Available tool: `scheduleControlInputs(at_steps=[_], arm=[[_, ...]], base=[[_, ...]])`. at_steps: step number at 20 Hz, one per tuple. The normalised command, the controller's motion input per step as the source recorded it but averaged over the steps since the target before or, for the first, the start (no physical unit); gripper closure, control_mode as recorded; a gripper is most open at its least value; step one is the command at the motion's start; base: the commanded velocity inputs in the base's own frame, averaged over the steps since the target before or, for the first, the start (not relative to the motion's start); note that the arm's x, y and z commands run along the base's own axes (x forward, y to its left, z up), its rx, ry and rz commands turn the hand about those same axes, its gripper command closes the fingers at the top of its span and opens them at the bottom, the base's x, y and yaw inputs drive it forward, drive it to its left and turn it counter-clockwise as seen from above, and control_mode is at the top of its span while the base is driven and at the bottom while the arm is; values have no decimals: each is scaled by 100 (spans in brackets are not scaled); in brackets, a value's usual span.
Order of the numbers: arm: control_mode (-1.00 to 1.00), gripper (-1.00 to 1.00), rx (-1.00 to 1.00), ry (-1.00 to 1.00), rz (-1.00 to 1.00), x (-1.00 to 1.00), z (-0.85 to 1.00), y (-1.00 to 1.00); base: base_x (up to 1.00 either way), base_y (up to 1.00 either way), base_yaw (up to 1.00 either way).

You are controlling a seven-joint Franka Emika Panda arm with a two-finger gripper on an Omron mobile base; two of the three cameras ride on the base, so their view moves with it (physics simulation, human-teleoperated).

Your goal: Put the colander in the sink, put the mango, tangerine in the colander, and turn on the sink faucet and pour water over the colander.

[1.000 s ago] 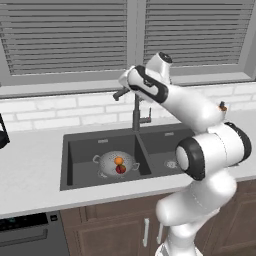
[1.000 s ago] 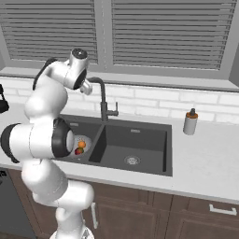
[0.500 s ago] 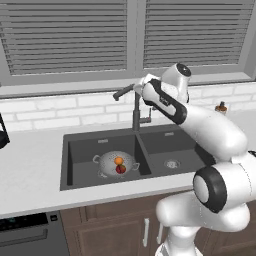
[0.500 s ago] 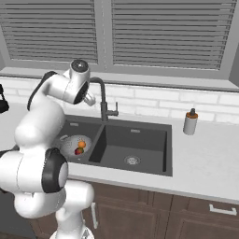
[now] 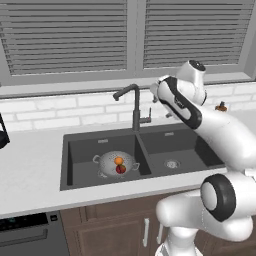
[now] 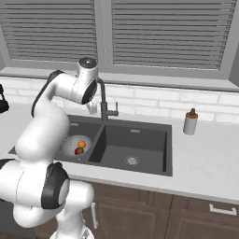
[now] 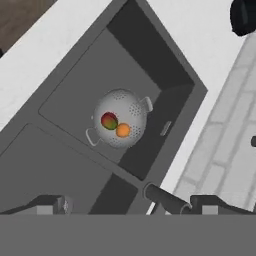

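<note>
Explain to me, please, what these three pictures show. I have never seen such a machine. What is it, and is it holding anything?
It is a white robot arm in a rendered kitchen. Two pictures come from cameras on its base, behind it to the left and the right. The third looks down from a camera on its hand. The dark sink has two basins. In one stands a metal colander holding a dark red mango and an orange tangerine. The tall faucet rises behind the divider; no water is running. A small bottle stands on the counter. The gripper sits beside the faucet, open, holding nothing.
</note>
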Motion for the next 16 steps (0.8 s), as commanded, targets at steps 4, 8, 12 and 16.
scheduleControlInputs(at_steps=[4,8,12,16], arm=[[-100,-100,15,-11,-32,-63,-35,-24],[-100,-100,10,-3,-25,-43,-31,-20],[-100,-100,31,0,-34,-8,-34,-29],[-100,-100,50,6,-38,10,-19,-26]], base=[[0,0,0],[0,0,0],[0,0,0],[0,0,0]])
